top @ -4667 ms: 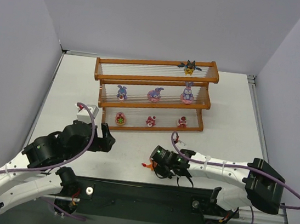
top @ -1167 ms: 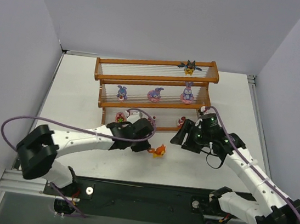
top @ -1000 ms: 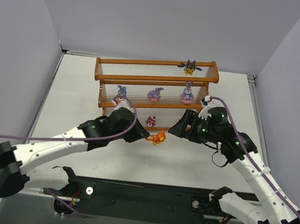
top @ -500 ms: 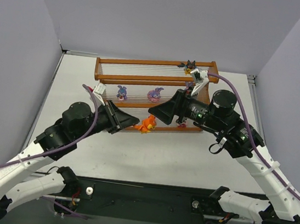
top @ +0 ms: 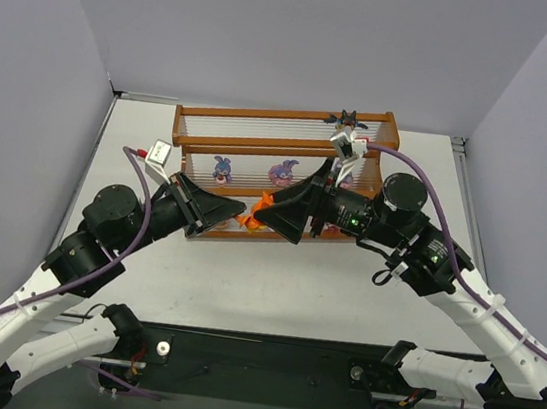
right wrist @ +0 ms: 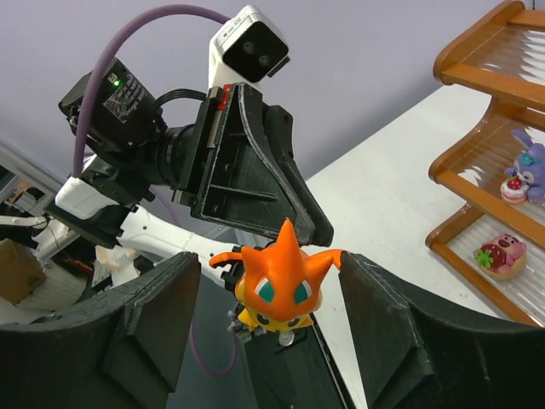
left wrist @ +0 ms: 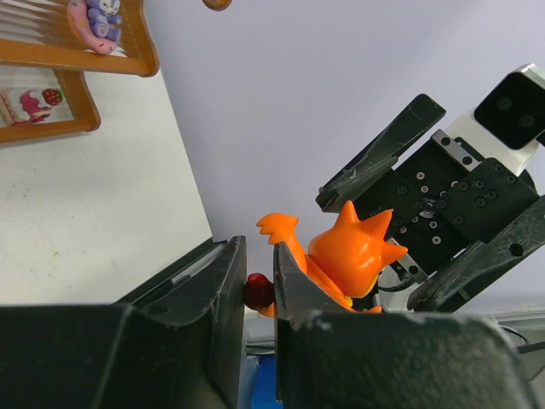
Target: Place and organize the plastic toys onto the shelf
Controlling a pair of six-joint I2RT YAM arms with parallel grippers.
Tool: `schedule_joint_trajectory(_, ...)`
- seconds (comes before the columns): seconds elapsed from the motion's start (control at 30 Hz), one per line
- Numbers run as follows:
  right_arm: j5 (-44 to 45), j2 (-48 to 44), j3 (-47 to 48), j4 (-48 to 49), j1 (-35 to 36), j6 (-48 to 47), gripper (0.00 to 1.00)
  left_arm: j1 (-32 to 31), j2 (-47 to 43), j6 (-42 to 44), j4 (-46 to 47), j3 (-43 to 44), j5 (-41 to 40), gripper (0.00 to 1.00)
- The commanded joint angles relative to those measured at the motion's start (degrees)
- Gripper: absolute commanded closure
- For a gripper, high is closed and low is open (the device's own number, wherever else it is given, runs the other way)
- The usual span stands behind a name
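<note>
An orange toy (top: 255, 212) with pointed ears hangs in the air in front of the shelf (top: 265, 116). My left gripper (top: 237, 210) is shut on its dark red tail tip (left wrist: 257, 291). The toy's body (left wrist: 349, 256) stands beside the left fingers. My right gripper (right wrist: 271, 273) faces it, open, one finger on each side of the orange toy (right wrist: 277, 285). A gap shows at the left finger, and an ear tip reaches the right finger (right wrist: 375, 298).
On the shelf stand a black winged toy (top: 346, 120) on top, purple long-eared toys (top: 222, 168) (top: 282, 172) on the middle tier, and a pink-red one (right wrist: 502, 251) on the lowest. Grey walls close in left, right and back.
Both arms rose from the table toward the shelf front. The left gripper carried the orange toy up and to the left, and the right gripper came round it from the right.
</note>
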Motion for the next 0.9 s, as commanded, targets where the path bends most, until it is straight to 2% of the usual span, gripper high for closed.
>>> schedule_joint_trajectory(0.0, -2.1, 1.0, 0.9, 5.1, 0.5, -0.7, 0.35, 0.9, 0.0, -2.8, 8.1, 0.3, 2.9, 1.00)
schedule_joint_trajectory(0.2, -1.1, 2.3, 1.5, 3.7, 1.2, -0.4, 0.35, 1.8, -0.6, -2.8, 9.0, 0.3, 3.4, 1.00)
schedule_joint_trajectory(0.27, -0.8, 2.1, 1.0, 4.3, 1.2, 0.0, 0.39, 2.0, -0.5, -3.0, 8.9, 0.2, 3.8, 1.00)
schedule_joint_trajectory(0.3, -0.4, 2.1, 1.0, 4.3, 1.2, 0.2, 0.44, 2.1, -0.5, -3.1, 9.0, 0.1, 4.0, 1.00)
schedule_joint_trajectory(0.33, 0.0, 2.2, 1.1, 4.4, 1.2, 0.7, 0.55, 2.1, -0.6, -3.2, 9.1, -0.1, 4.0, 1.00)
schedule_joint_trajectory(0.43, 0.3, 2.4, 1.3, 4.9, 1.1, 1.3, 0.70, 2.4, -0.8, -3.4, 8.7, -0.6, 4.2, 1.00)
schedule_joint_trajectory(0.5, 0.6, 2.2, 1.2, 5.6, 1.2, 1.8, 0.66, 2.5, -0.8, -3.8, 8.5, -1.0, 4.3, 1.00)
schedule_joint_trajectory(0.57, 0.8, 2.0, 0.3, 7.5, 1.2, 2.6, 0.67, 2.7, -1.1, -4.0, 8.3, -1.4, 4.3, 1.00)
schedule_joint_trajectory(0.6, 0.9, 1.9, 0.1, 8.1, 1.3, 2.7, 0.79, 2.8, -1.2, -4.0, 8.0, -1.5, 4.3, 1.00)
schedule_joint_trajectory(0.67, 0.9, 2.0, 0.3, 8.8, 1.3, 3.2, 0.90, 3.0, -1.2, -3.8, 6.9, -1.1, 4.2, 1.00)
schedule_joint_trajectory(0.7, 1.0, 2.1, 0.6, 8.8, 1.3, 3.3, 0.95, 3.1, -1.1, -3.3, 6.0, -0.8, 4.0, 0.97)
schedule_joint_trajectory(0.73, 1.4, 2.4, 0.8, 8.9, 1.3, 3.2, 1.00, 3.3, -1.2, -2.8, 4.3, -0.3, 3.2, 0.71)
schedule_joint_trajectory(0.8, 1.9, 2.9, 1.8, 8.6, 1.3, 2.7, 1.00, 3.5, -1.3, -1.0, 1.5, 1.8, 1.6, 0.44)
schedule_joint_trajectory(0.83, 3.1, 3.5, 2.3, 8.1, 1.3, 2.4, 1.00, 3.4, -1.2, -0.3, -2.8, 2.8, -1.1, 0.26)
schedule_joint_trajectory(0.87, 3.9, 3.8, 3.0, 6.9, 1.3, 1.9, 1.00, 3.4, -1.5, 0.5, -5.2, 3.8, -2.8, 0.20)
